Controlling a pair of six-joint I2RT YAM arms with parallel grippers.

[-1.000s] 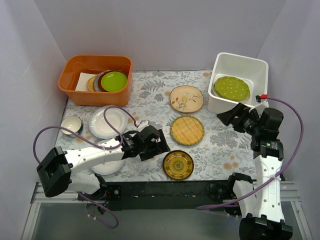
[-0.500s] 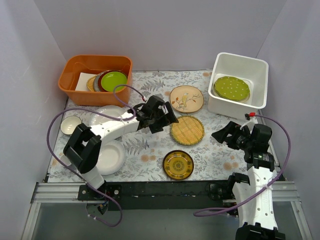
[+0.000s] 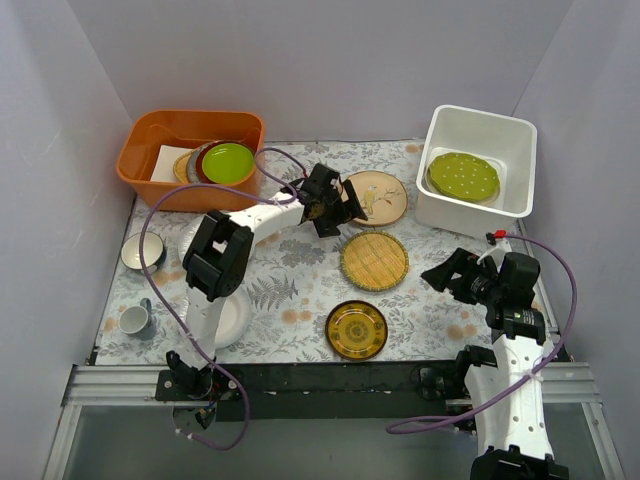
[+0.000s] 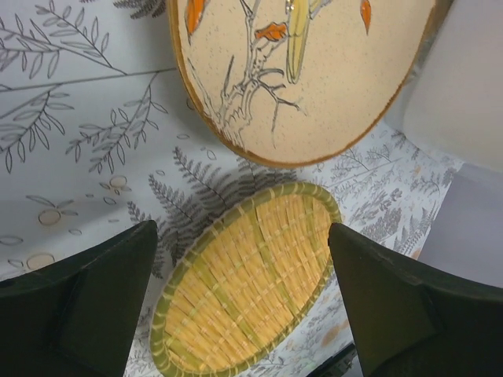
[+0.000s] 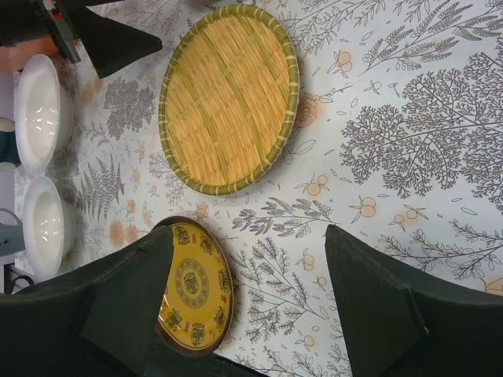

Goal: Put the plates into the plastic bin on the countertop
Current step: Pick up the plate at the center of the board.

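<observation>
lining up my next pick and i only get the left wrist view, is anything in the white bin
Observer: Yes. The plastic bin at the far right holds a dotted lime-green plate.
Operator: and the other arm
Observer: The right gripper hangs open and empty over the countertop, on the near side of the bin.
Operator: any plate outside my frame
Observer: An amber patterned plate lies flat, closer to the arm bases than the yellow woven plate.
</observation>
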